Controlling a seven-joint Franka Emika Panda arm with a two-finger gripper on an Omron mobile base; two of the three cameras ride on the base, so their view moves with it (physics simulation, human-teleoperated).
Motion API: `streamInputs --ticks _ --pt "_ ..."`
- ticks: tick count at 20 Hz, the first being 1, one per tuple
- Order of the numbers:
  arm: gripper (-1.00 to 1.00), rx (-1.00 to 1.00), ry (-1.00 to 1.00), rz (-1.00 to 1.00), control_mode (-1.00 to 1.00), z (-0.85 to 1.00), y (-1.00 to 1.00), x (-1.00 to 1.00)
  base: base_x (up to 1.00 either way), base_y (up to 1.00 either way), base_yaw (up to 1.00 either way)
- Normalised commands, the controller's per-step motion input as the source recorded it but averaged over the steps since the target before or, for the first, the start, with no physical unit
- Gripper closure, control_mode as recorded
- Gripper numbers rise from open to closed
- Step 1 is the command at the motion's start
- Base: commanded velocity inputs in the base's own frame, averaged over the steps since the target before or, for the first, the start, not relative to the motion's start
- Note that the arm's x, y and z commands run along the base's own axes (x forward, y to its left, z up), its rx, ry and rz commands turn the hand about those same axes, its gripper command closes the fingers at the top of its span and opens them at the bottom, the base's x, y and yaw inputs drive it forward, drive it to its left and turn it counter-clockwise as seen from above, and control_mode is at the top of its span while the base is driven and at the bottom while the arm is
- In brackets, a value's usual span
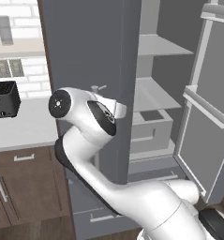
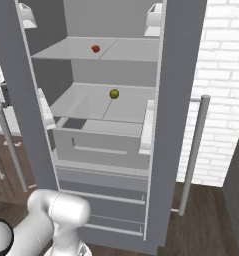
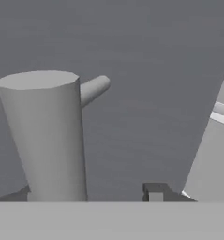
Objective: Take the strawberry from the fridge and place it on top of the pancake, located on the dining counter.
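The fridge (image 2: 176,100) stands with both doors swung open. On its upper shelf lies the strawberry (image 2: 95,48), small and red. One shelf lower rests a yellow-green ball (image 2: 114,93). My gripper (image 3: 84,194) is open, right at the top end of the left door's bar handle (image 3: 43,136), which rises between its spread fingertips (image 3: 155,191). In the left base view my wrist (image 1: 101,115) is pressed close to that door's face (image 1: 90,47), and the fingers are hidden behind it. The pancake and the dining counter are out of view.
The right door (image 1: 212,103) juts out towards me, its long bar handle (image 2: 193,150) on the outside. A pale drawer (image 2: 98,142) is pushed in below the shelves. A black toaster (image 1: 4,99) sits on the white counter (image 1: 24,131) over brown cabinets at the left.
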Motion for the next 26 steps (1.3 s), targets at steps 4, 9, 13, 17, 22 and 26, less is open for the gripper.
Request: streamInputs --ticks 4,9,13,17,22,26 --pt "-1.00 -0.01 -0.04 -0.13 -1.00 -0.06 0.55 0.16 0.00 0.00 0.00" --pt "-1.00 0.00 -0.03 -0.15 -1.00 -0.24 0.26 0.22 0.00 0.00 0.00" --pt "-1.00 0.00 0.01 -0.02 -1.00 -0.22 0.01 -0.12 0.00 0.00 0.00" --pt "-1.00 0.03 0.00 0.00 -1.00 0.00 0.11 -0.07 0.00 0.00 0.00" --pt "-1.00 0.15 0.06 0.09 -1.00 0.00 -0.37 -0.51 0.00 0.00 0.00" --pt "-1.00 0.20 0.12 0.17 -1.00 0.02 -0.49 -0.76 0.00 0.00 0.00"
